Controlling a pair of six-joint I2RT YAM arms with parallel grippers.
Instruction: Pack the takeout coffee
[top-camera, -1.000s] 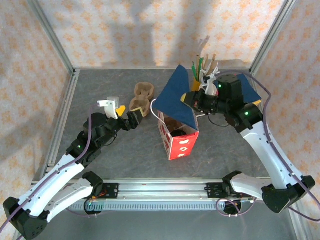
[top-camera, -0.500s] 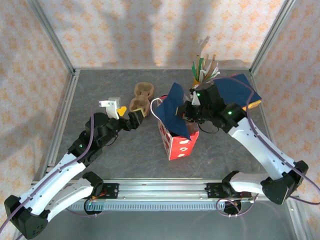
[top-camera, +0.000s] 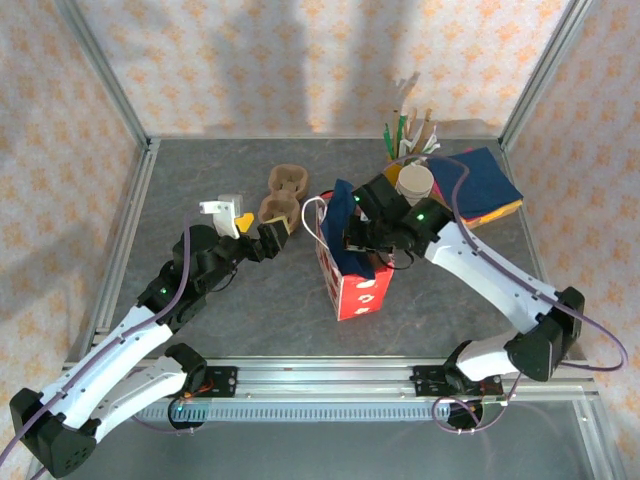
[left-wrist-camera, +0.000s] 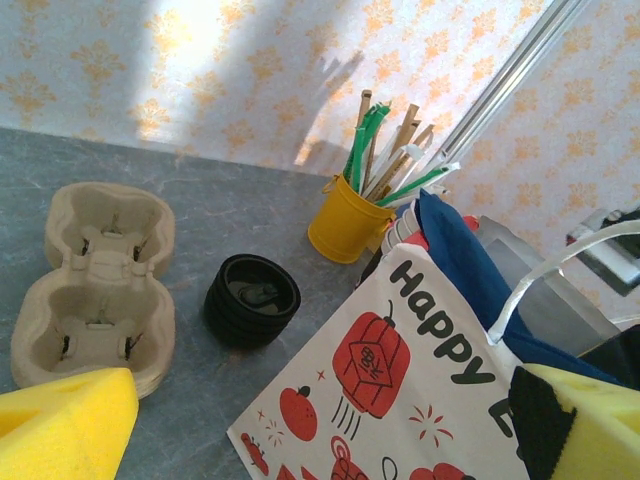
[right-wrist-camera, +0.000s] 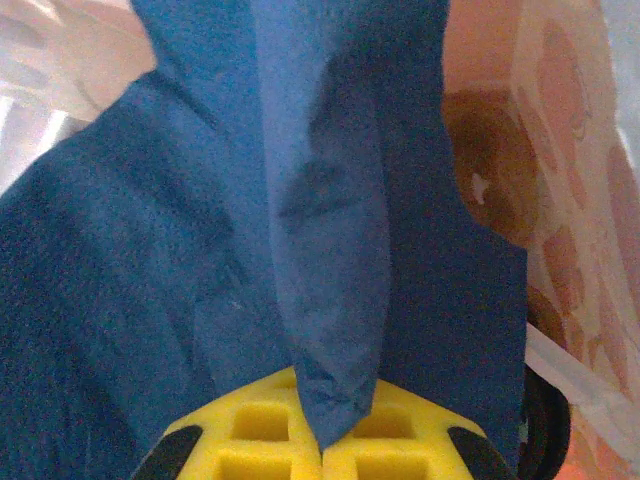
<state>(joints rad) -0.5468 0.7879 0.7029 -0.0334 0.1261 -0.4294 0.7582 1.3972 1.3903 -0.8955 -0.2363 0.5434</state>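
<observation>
- Napkin position has changed. A second ago the blue sheet hung spread out above the paper bag. It now hangs gathered into a narrow fold directly over the bag mouth, with its lower end at or just inside the rim.
- The right gripper has come down with the sheet to a point above the bag opening. Its yellow pads are pressed together, with the top of the fold pinched between them.
- The left gripper has not moved. It stands just left of the bag, jaws wide apart and holding nothing.
- The takeout coffee is not plainly visible. A second ago a dark round form sat in the bag mouth; the napkin now covers that spot. In the right wrist view, a dark rounded edge below the sheet may be the lid, but this cannot be confirmed.
- Judgement: the cup is probably already inside the bag, and the napkin is being added on top. The napkin has not yet been released. If it is let go too high, it may drape over the rim.
</observation>
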